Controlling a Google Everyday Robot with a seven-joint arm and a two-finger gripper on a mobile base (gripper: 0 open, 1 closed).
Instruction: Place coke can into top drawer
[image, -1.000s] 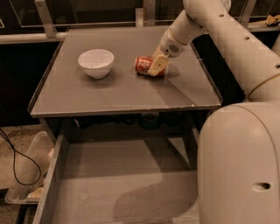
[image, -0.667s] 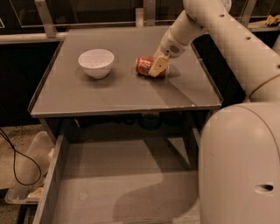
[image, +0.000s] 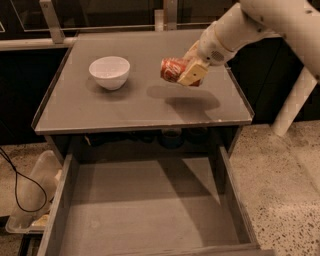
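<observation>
Cable, thin and black (image: 14, 186), loops down the far left edge, just beside a clear plastic bin (image: 31, 207) sitting on the floor. Next to the bin is the top drawer (image: 145, 212), pulled out toward the viewer below the table, wide and shallow, with low grey side walls and a flat grey bottom. Above it, the grey tabletop (image: 125, 107) spans the middle of the scene. On its left half sits a white bowl (image: 109, 71), upright. To the right of the bowl, and well apart from it, the coke can (image: 172, 69) hangs in the air above the tabletop, turned on its side, its shadow falling on the surface beneath it. The gripper (image: 190, 74) is clamped around the can's right end, one pale finger (image: 194, 75) showing across the front of it. From there the white arm (image: 250, 25) rises to the upper right corner. Speckled floor (image: 285, 190) fills the lower right, beside the drawer.
</observation>
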